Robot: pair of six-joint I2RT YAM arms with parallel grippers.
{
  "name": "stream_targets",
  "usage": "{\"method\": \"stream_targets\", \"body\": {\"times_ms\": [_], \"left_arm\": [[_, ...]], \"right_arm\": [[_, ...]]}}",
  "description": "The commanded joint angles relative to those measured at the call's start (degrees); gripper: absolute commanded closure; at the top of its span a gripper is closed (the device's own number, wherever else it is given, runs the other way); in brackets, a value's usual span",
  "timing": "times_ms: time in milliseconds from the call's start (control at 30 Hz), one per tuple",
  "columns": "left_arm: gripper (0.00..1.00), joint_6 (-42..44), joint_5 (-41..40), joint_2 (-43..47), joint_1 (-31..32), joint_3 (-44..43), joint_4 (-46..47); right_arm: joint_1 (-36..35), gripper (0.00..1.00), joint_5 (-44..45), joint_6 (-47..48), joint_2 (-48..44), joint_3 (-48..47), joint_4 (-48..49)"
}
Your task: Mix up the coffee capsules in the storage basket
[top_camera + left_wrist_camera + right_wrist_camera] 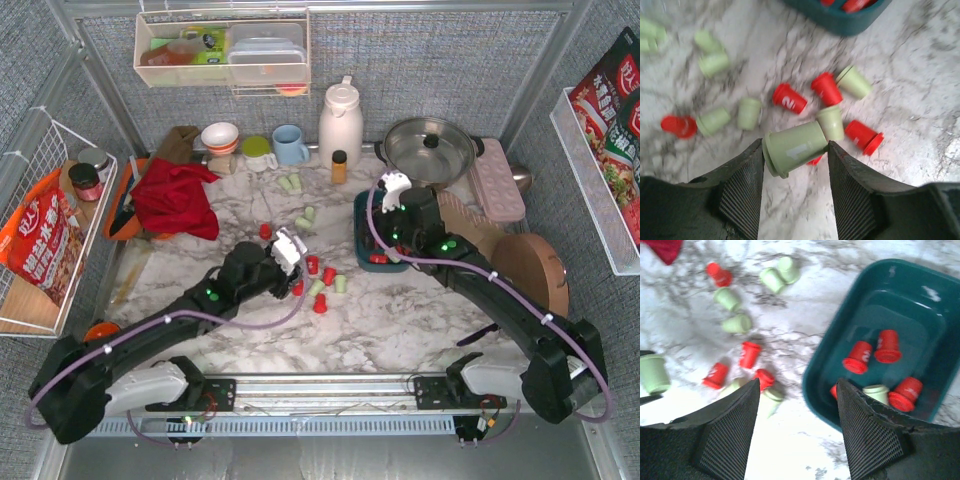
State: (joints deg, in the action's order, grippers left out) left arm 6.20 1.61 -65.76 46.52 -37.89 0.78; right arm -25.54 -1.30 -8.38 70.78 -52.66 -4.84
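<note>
At the middle of the marble table (pixel 400 320), the left hand (pixel 796 150) is pinching a pale green capsule (pixel 790 145), which lies on its side and touches both fingers. Beyond it the loose coffee capsules (pixel 787 97) lie scattered, red and green mixed, some touching one another. The scatter runs from just beside the fingertips toward the near corner of the storage basket (pixel 815 372), with a band of bare marble before its rim. Two green pairs lie farther back, apart from the cluster. A lone red one sits off to the left, toward the red cloth (pixel 175 195).

The right hand (pixel 797 390) hangs with its fingers spread and nothing between them. It straddles the basket's left rim, one finger over the table and the other over the basket's inside.

The dark teal basket lies right of centre, its far side close to the lidded pan (pixel 430 150). Inside it are several red capsules and one pale green, gathered toward the side under the hand, and the rest of its floor is bare. The widest open marble is the near strip between the two arms.
</note>
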Motion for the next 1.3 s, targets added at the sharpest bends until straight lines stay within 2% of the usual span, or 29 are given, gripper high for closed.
{"method": "stream_targets", "body": {"times_ms": [0, 67, 233, 300, 367, 500, 767, 933, 1133, 1200, 1267], "left_arm": [[0.55, 10.2, 11.2, 5.8, 0.0, 8.6, 26.7], [0.54, 12.9, 13.4, 5.7, 0.0, 9.8, 32.3], [0.54, 17.4, 13.8, 1.6, 0.0, 6.7, 30.0], [0.53, 17.5, 11.7, 0.9, 0.0, 8.3, 32.2], [0.51, 18.7, 13.0, 0.3, 0.2, 10.1, 35.6], [0.5, 17.2, 17.0, -0.5, 0.1, 8.7, 34.5], [0.5, 15.7, 18.1, -0.3, 0.2, 8.7, 35.4], [0.49, 15.3, 18.1, 0.2, 0.2, 8.6, 35.7], [0.48, 15.3, 17.7, 0.5, 0.2, 8.5, 35.5], [0.44, 15.1, 17.5, 0.5, 0.2, 8.5, 35.5], [0.35, 14.9, 17.0, 0.5, 0.2, 8.3, 35.3]], "right_arm": [[-1.7, 0.33, -10.2, -2.8, -0.7, -2.5, -3.8], [-3.8, 0.33, -11.2, -4.2, -1.0, -3.0, -3.4], [-8.5, 0.33, -12.0, -8.4, -1.3, -3.0, -0.2], [-9.8, 0.33, -12.6, -9.4, -0.8, -3.2, 0.4], [-10.7, 0.33, -12.8, -10.2, -0.2, -3.5, 0.6], [-11.7, 0.34, -12.8, -12.4, 0.7, -3.0, 3.1], [-13.5, 0.36, -13.0, -12.9, 3.9, -2.8, 4.4], [-13.9, 0.45, -14.2, -13.8, 6.2, -2.8, 5.4], [-14.1, 0.66, -14.7, -14.5, 7.5, -3.0, 6.3], [-14.2, 0.71, -14.3, -14.6, 7.4, -2.9, 6.3], [-14.1, 0.77, -12.8, -14.8, 7.0, -2.6, 6.3]]}}
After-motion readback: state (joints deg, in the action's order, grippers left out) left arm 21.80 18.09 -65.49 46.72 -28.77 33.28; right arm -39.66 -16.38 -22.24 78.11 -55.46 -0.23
